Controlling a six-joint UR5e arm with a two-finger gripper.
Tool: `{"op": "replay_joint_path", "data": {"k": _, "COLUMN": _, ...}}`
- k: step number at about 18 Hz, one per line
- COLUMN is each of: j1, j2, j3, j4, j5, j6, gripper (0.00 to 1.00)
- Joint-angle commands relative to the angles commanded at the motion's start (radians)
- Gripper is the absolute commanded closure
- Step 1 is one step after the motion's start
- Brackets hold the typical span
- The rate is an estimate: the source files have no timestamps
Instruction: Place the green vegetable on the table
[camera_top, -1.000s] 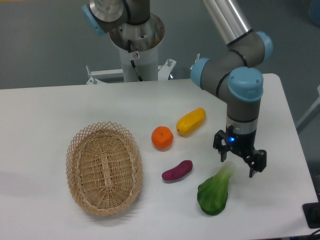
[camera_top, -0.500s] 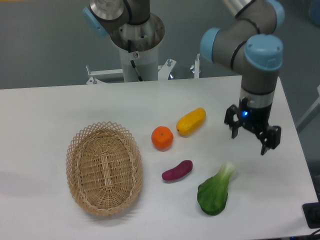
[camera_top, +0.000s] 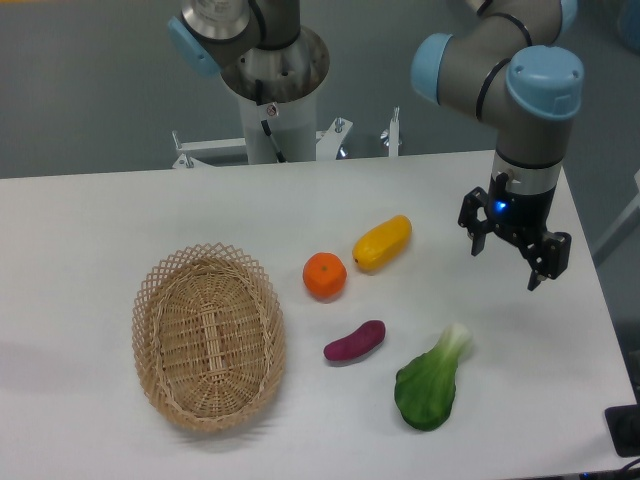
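The green vegetable (camera_top: 430, 382) lies flat on the white table (camera_top: 120, 220) at the front right, its pale stem pointing up and to the right. My gripper (camera_top: 506, 268) hangs open and empty above the table, up and to the right of the vegetable, well clear of it.
A woven wicker basket (camera_top: 208, 335) stands at the front left. An orange (camera_top: 325, 275), a yellow oblong fruit (camera_top: 382, 242) and a purple eggplant-shaped toy (camera_top: 354, 341) lie in the middle. The table's right edge is close to the gripper. The arm's base (camera_top: 270, 70) stands behind.
The gripper has risen from beside the vegetable's stem and moved up and to the right, open. The vegetable stays on the table.
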Motion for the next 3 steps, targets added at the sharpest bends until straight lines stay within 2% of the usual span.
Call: {"op": "replay_joint_path", "data": {"k": 3, "j1": -0.002, "j2": 0.003, "j3": 0.000, "j4": 0.000, "j5": 0.002, "j6": 0.000, "gripper": 0.00}}
